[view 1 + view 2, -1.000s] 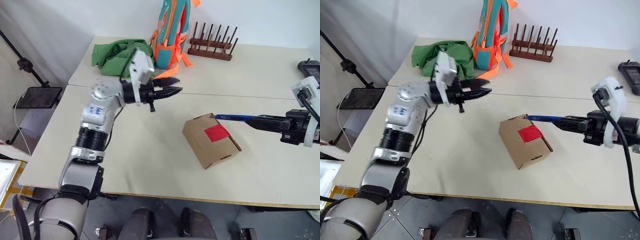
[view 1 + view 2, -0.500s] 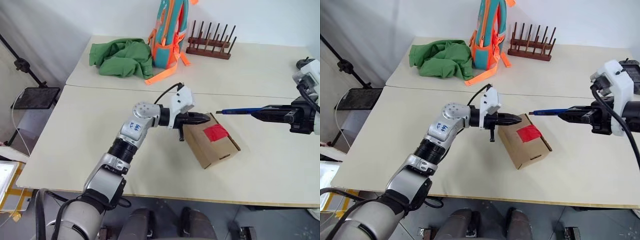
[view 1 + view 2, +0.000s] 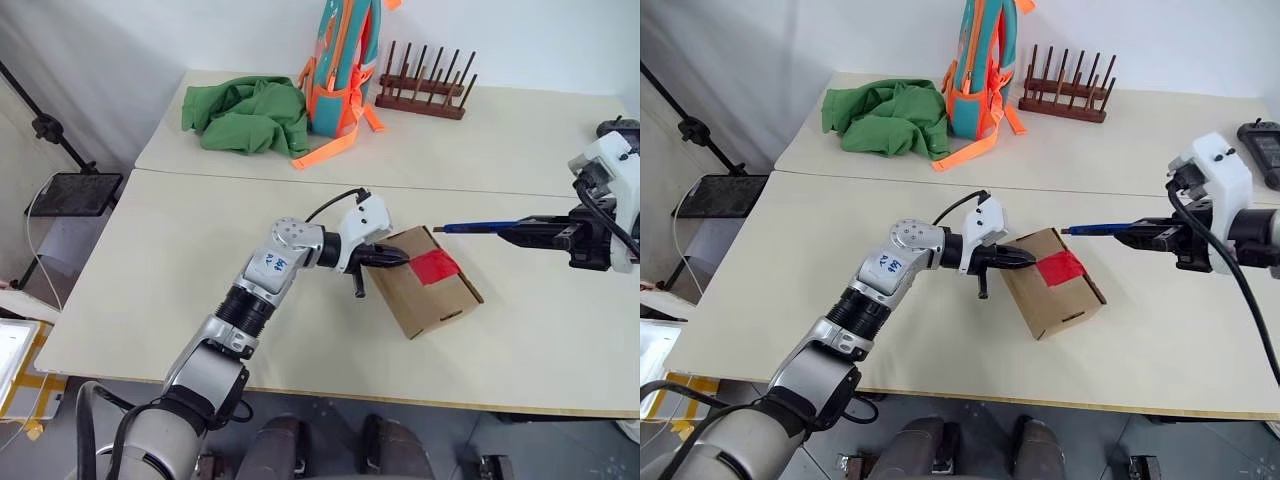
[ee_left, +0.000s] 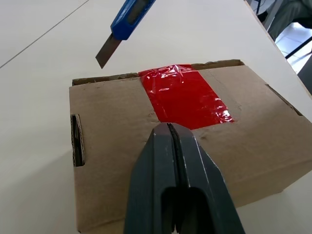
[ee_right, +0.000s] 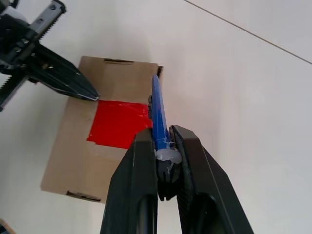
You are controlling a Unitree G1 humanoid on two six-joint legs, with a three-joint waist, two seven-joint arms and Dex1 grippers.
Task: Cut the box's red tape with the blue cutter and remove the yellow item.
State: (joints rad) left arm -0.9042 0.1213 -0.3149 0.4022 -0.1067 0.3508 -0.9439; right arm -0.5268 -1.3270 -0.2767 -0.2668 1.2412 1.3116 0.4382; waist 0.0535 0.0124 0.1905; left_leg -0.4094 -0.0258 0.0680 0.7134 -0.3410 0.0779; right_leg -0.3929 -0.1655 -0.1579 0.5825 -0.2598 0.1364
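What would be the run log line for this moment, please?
left gripper: shut, tips on box lid beside red tape | right gripper: holds blue cutter, blade above box | tape: uncut

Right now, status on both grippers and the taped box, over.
Left gripper shut, tips on the brown cardboard box beside the red tape strip. Right gripper shut on the slim blue cutter, blade above the box's far edge. Tape uncut, nothing in the way.

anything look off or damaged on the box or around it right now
Nothing is damaged. The box sits skewed to the table edge, its red tape uncut and only wrinkled. The shut left end effector rests its tip on the lid beside the tape, and the blue cutter, in the right end effector, hovers with its blade out.
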